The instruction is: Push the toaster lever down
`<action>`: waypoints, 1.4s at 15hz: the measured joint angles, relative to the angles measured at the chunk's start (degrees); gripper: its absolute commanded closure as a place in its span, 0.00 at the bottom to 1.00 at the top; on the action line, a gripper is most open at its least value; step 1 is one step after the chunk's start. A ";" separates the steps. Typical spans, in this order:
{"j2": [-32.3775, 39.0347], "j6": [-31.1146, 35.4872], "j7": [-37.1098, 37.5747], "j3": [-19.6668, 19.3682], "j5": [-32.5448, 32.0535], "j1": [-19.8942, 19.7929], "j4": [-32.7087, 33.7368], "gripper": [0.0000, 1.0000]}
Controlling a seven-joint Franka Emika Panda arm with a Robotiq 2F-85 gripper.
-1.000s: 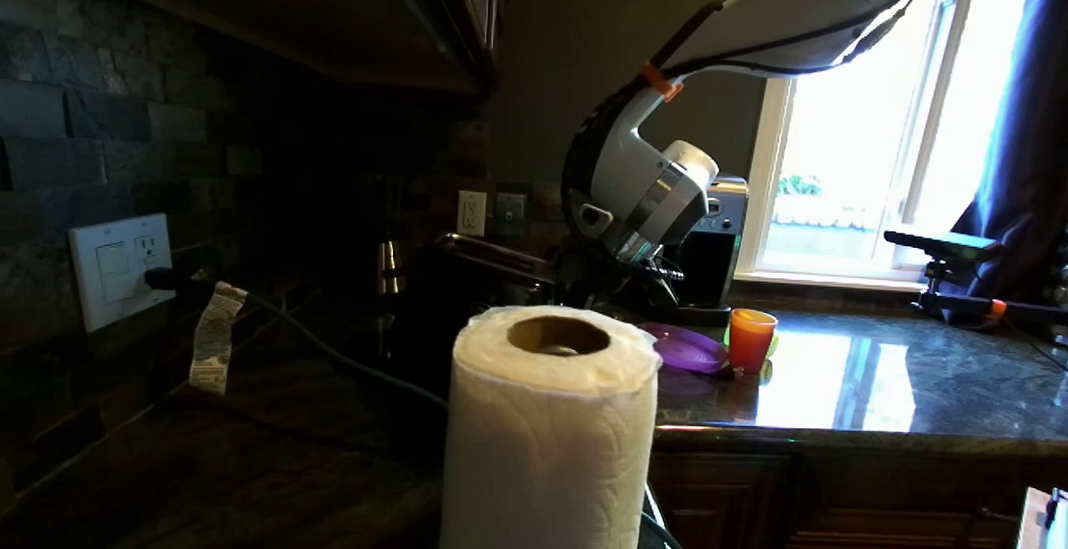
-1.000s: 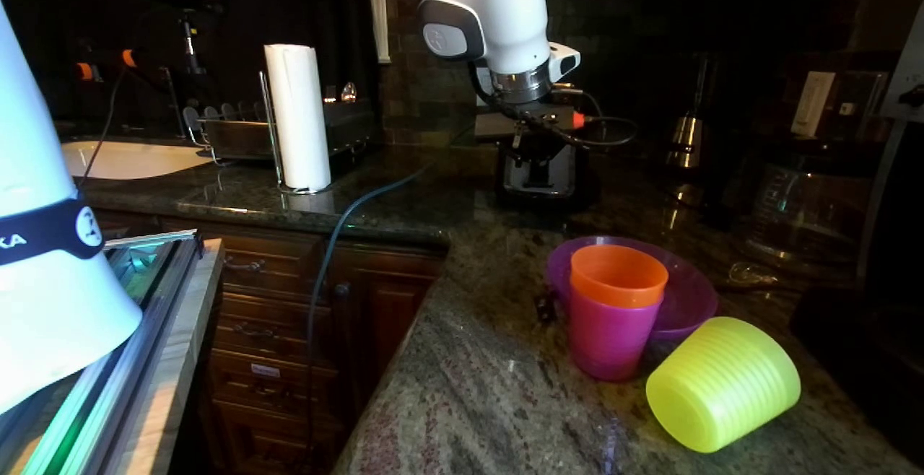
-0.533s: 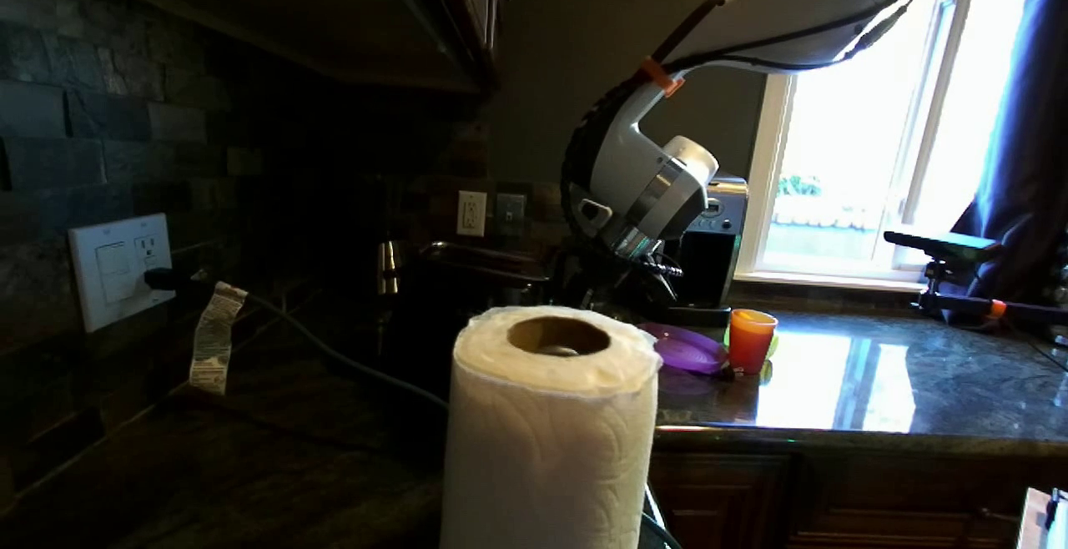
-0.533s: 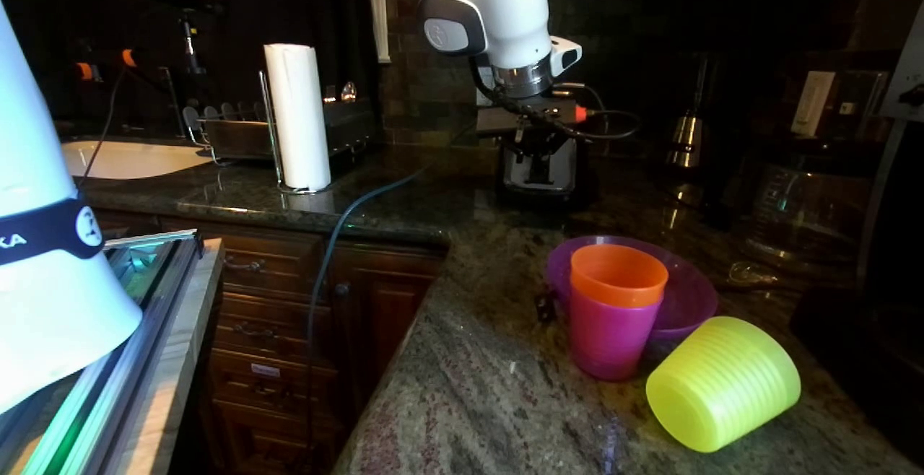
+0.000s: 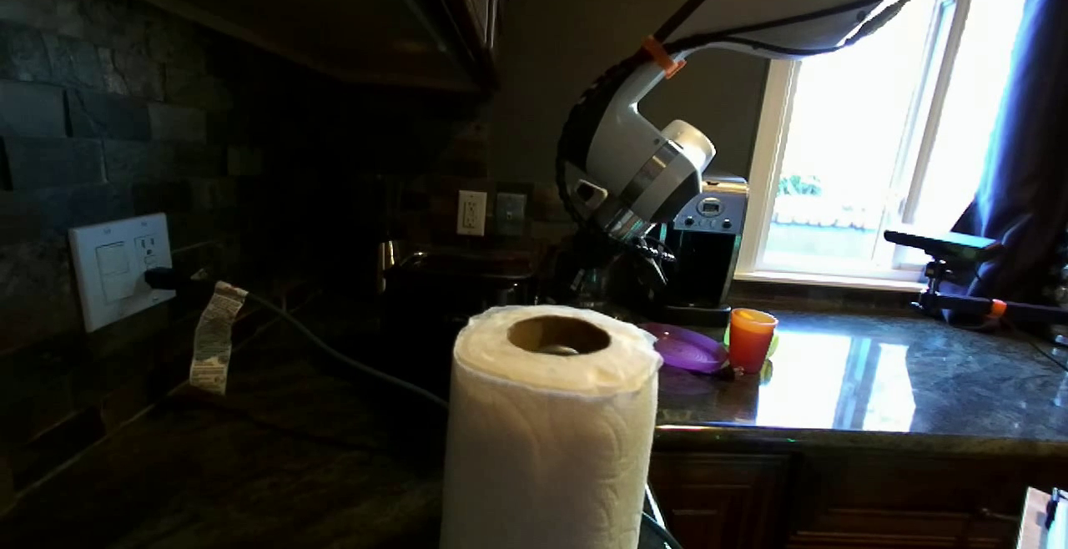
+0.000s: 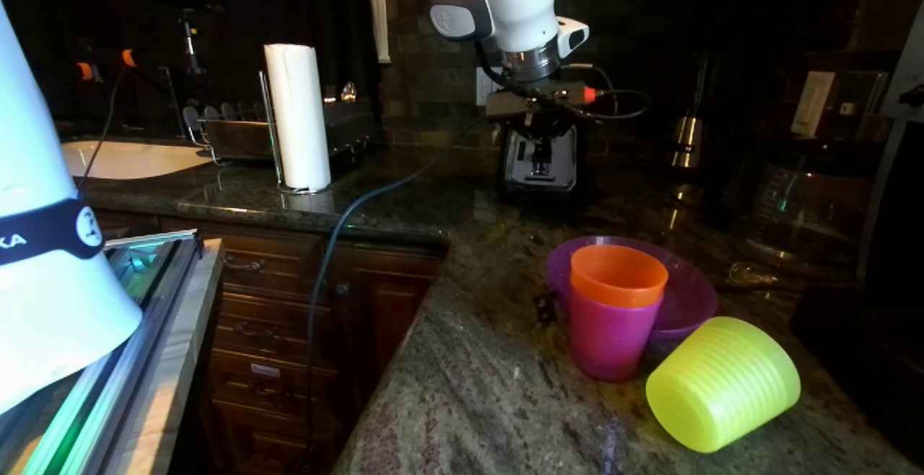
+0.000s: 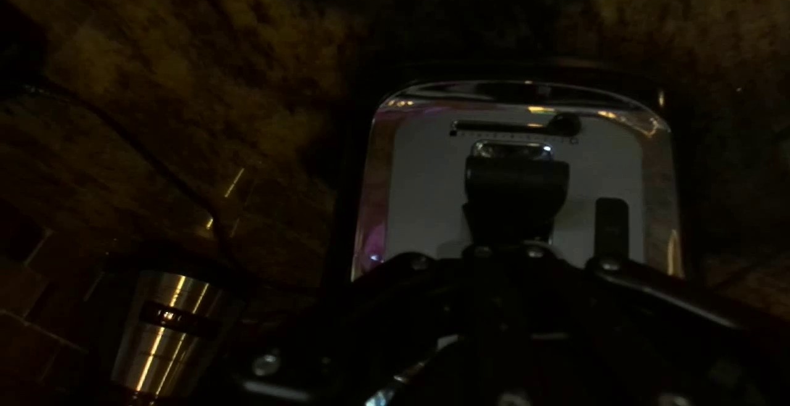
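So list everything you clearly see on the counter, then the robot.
toaster: one, black-silver, on counter
towel roll: one, white, on counter
dish rack: one, dark, behind towel roll
plate: one, purple, on counter
nested cups: two, orange in magenta, beside plate
tipped cup: one, lime, beside nested cups
appliance: one, silver-black, near window
metal vessel: one, silvery, near toaster
cable: one, blue, over counter edge
arm: one, white, over counter
tool: one, black, at toaster
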 measured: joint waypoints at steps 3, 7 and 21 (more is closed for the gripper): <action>-0.61 0.00 0.29 -0.29 -0.61 0.01 -0.58 1.00; -4.54 -0.68 1.11 -2.31 -4.29 -0.22 -4.84 1.00; -26.73 -18.65 24.13 -3.85 -33.44 -10.41 -18.73 0.07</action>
